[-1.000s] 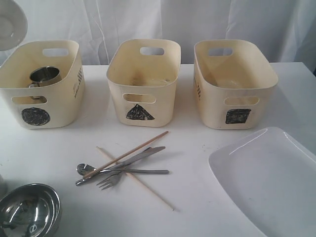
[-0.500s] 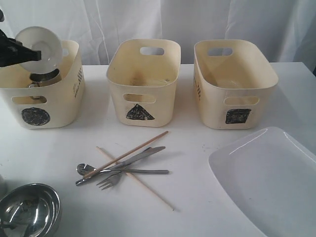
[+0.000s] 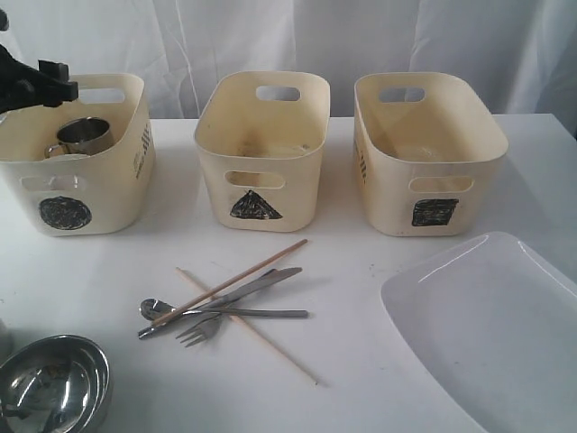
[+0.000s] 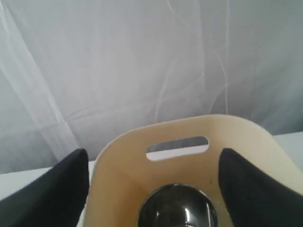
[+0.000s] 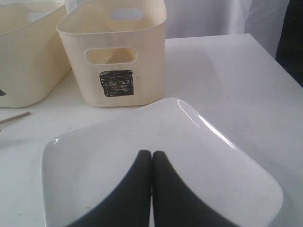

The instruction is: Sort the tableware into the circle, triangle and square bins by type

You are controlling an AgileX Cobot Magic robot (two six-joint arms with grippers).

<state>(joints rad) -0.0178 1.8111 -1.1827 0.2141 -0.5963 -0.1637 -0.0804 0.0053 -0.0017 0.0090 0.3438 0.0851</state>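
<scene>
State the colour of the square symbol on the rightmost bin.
The square symbol is black, on the cream bin; clearest in the right wrist view.

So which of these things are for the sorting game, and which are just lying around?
For the job: steel mug, steel bowl, spoon, fork, knife, chopsticks, white plate, circle bin, triangle bin, square bin.
Just there: white curtain, table.

Left of the triangle bin [image 3: 297, 194], a narrow strip of bare counter [image 3: 176, 203] runs to the circle bin [image 3: 113, 194], whose mouth is partly blocked by the spread left hand [image 3: 54, 88] and a steel mug [image 3: 83, 135]. The square bin [image 3: 388, 194] stands closer on the right. In front lie crossed chopsticks [image 3: 252, 271], knife [image 3: 263, 280], fork [image 3: 200, 332], spoon [image 3: 155, 309].
</scene>
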